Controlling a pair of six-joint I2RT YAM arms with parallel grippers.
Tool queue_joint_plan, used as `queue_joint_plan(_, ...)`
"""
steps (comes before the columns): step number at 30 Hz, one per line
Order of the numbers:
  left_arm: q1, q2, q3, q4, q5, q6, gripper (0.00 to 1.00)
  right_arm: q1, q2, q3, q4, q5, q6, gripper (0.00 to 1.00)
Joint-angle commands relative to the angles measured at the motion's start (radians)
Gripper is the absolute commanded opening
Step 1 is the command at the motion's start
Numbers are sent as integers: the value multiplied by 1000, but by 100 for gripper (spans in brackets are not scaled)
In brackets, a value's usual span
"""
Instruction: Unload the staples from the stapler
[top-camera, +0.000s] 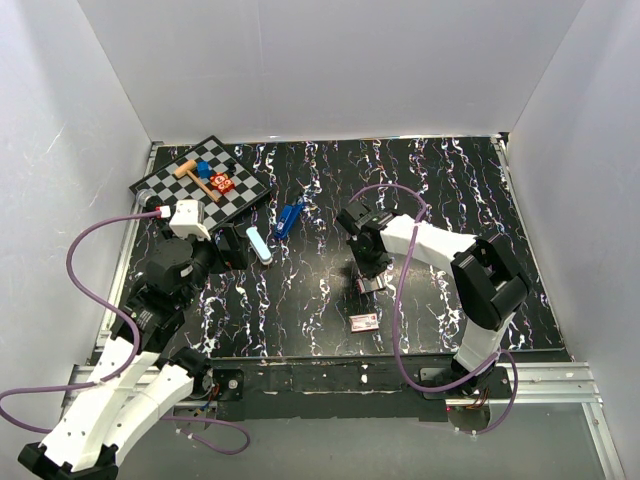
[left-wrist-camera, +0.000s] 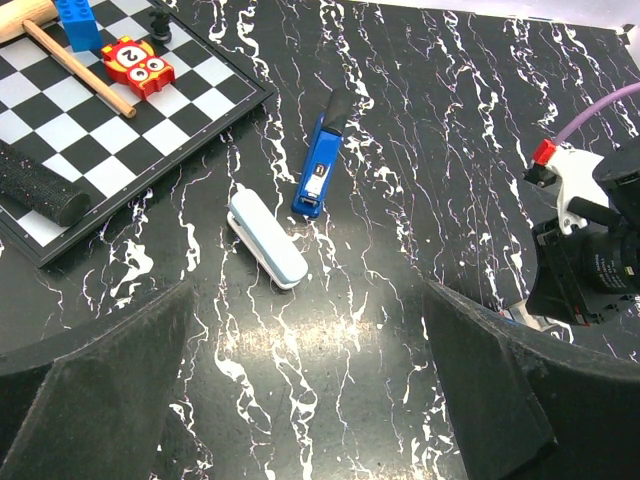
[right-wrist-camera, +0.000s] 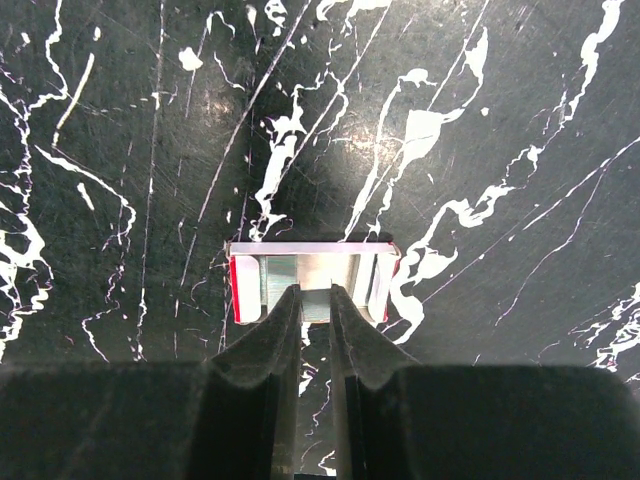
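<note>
The stapler (left-wrist-camera: 318, 165) lies flat on the bench (top-camera: 300, 295), left of the middle. It is just off the corner of the checkered board (left-wrist-camera: 190, 100) and close beside a pale-blue-and-white piece (left-wrist-camera: 265, 238), with neither arm touching it.

The left pincer (left-wrist-camera: 305, 330) hangs over bare bench near these two, spread wide and gripping nothing. Farther right, the right pincer (right-wrist-camera: 315, 295) points down, nearly clenched, its tips holding a small silver block of staples at a small open box with red sides. What the box contains cannot be made out.

The board carries a wooden mallet (left-wrist-camera: 75, 65), a blue brick (left-wrist-camera: 78, 22), a red block (left-wrist-camera: 138, 66), a black chess piece (left-wrist-camera: 160, 20) and a black roller (left-wrist-camera: 40, 185). A pink-and-white packet (top-camera: 364, 321) lies near the front edge.

The bench is black with white veining, and its right half is mostly bare. White walls (top-camera: 330, 70) close it in on three sides.
</note>
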Motion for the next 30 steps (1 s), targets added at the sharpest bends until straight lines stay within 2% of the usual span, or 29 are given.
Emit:
queue_joint_plan(1, 4, 8, 0, 20, 9, 10, 98, -4, 17, -19, 16, 11, 13, 12)
queue_joint_plan(14, 9, 27, 2, 25, 18, 12, 98, -7, 29, -36, 36, -4, 17, 12)
queue_joint_plan(30, 11, 41, 2, 28, 28, 14, 98, -10, 6, -2, 17, 11, 19, 28)
